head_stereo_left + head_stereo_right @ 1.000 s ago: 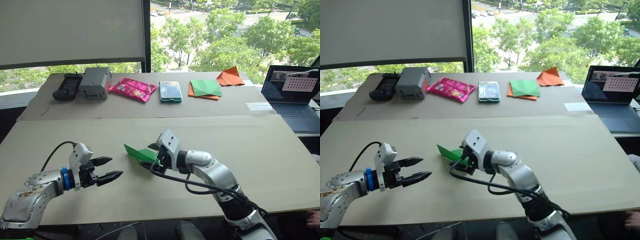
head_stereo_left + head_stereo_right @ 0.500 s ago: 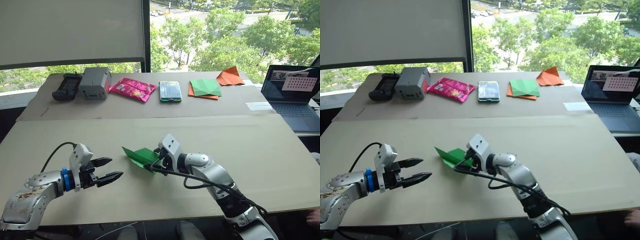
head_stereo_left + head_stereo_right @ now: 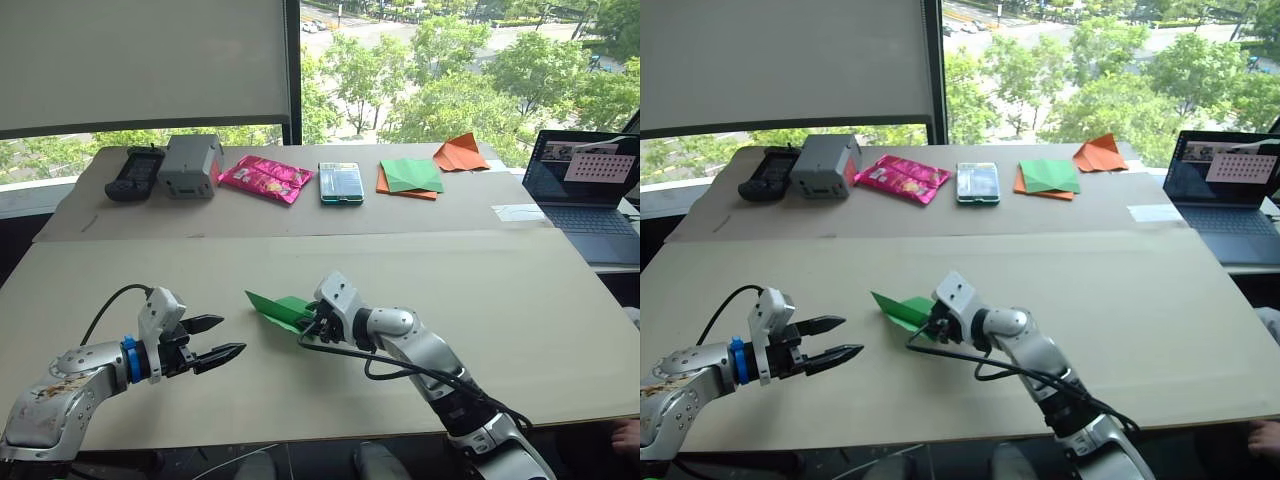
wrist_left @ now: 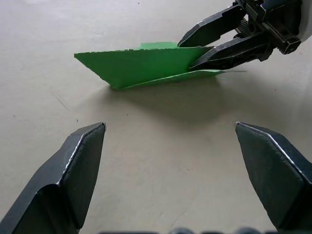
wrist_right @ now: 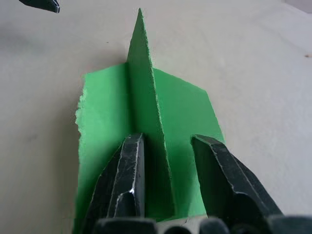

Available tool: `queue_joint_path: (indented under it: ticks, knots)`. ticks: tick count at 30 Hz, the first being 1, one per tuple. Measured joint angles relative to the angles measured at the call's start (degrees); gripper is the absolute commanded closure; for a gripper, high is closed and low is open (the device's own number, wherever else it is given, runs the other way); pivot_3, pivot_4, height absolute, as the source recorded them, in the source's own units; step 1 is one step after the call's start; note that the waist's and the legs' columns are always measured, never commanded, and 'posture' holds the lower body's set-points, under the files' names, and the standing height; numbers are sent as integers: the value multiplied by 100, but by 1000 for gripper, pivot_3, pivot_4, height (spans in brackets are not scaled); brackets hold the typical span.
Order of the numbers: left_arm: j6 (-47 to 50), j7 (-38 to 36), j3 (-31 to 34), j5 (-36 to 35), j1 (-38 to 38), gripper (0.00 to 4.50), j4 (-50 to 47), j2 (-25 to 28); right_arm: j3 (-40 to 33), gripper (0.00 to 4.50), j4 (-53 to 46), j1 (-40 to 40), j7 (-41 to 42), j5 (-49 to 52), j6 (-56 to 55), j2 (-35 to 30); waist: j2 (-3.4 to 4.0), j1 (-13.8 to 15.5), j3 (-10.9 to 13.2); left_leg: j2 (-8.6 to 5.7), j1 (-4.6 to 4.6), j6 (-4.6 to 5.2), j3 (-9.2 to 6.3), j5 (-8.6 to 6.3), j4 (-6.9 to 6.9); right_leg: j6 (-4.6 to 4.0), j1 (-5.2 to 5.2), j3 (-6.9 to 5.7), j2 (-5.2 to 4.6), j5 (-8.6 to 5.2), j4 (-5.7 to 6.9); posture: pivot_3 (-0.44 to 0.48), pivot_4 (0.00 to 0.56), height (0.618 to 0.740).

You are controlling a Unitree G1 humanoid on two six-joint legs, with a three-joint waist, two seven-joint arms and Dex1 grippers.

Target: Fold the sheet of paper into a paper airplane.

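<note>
Leftward-pointing paper airplane [image 3: 277,307]

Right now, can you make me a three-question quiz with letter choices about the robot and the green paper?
1. Where is the green paper?
A. On the near table, at the right gripper
B. On the laptop
C. Under the pink packet

2. What colour is the pointed paper shape at the far table's right end?
A. Blue
B. Orange
C. White

3. How is the left gripper?
A. Shut on the paper
B. Open, holding nothing
C. Shut on a cable

Answers: 1 A, the right gripper's fingers straddle the paper's raised fold. 2 B, it is plainly orange. 3 B, its fingers stand apart, short of the paper.
</note>
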Motion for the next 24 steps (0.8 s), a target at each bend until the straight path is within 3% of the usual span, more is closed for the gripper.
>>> queue_joint_path:
  ticks: [2, 17, 24]
  knots:
    - [0, 0, 0, 0, -7, 0, 0, 2, 10, 4474, -177, 0, -1, -37, 1, -16, 0, 1, 0, 0, 1, 0, 0, 0, 0, 0, 1, 0, 0, 0, 0, 0, 150, 740]
    - [95, 7, -1, 2, -105, 0, 13, 17, 49, 4474, -322, 84, -71, -34, 168, 10, -1, 0, -3, 0, 4, 0, 0, 0, 0, 0, 3, 0, 0, 0, 1, 0, 150, 740]
    - [128, 13, -3, 1, -110, 0, 13, 15, -262, 4474, -498, 81, -127, 165, 523, 133, 0, 6, -2, 0, 1, 0, 0, 0, 1, 0, 2, 0, 0, 0, 1, 0, 150, 740]
